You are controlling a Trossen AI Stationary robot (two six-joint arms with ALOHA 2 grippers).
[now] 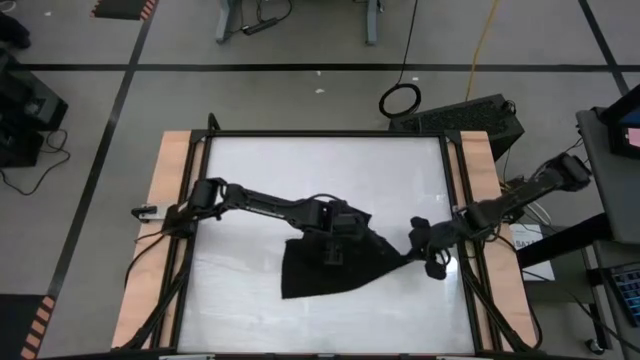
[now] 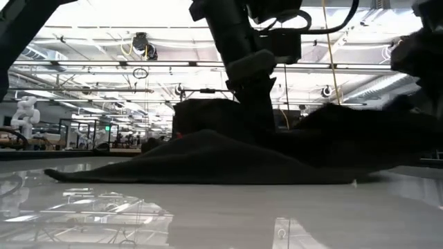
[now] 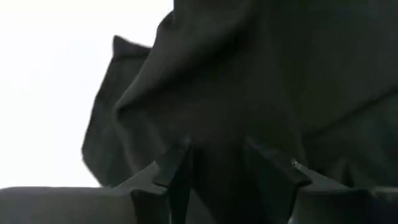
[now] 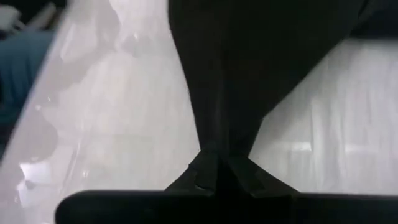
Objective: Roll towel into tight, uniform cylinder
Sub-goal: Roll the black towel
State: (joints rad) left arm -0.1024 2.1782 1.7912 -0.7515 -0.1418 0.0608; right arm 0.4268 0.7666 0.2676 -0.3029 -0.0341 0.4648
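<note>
— Left gripper (image 1: 334,247)?
— Fingers (image 3: 174,165) parted, standing over the plain black soft cloth towel (image 1: 330,268), lower centre of the white table (image 1: 300,160).
— Right gripper (image 1: 421,246)?
— Pinched closed on the towel's corner, lifted, right of centre.
— Towel itself?
— Crumpled, mostly flat on the table, unrolled.

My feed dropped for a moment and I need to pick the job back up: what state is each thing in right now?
towel: unrolled, rumpled flat on the table, one corner pulled out to the right.
left gripper: down over the middle of the towel, fingers apart.
right gripper: shut on the towel's right corner.
table: bare white top around the towel.
</note>
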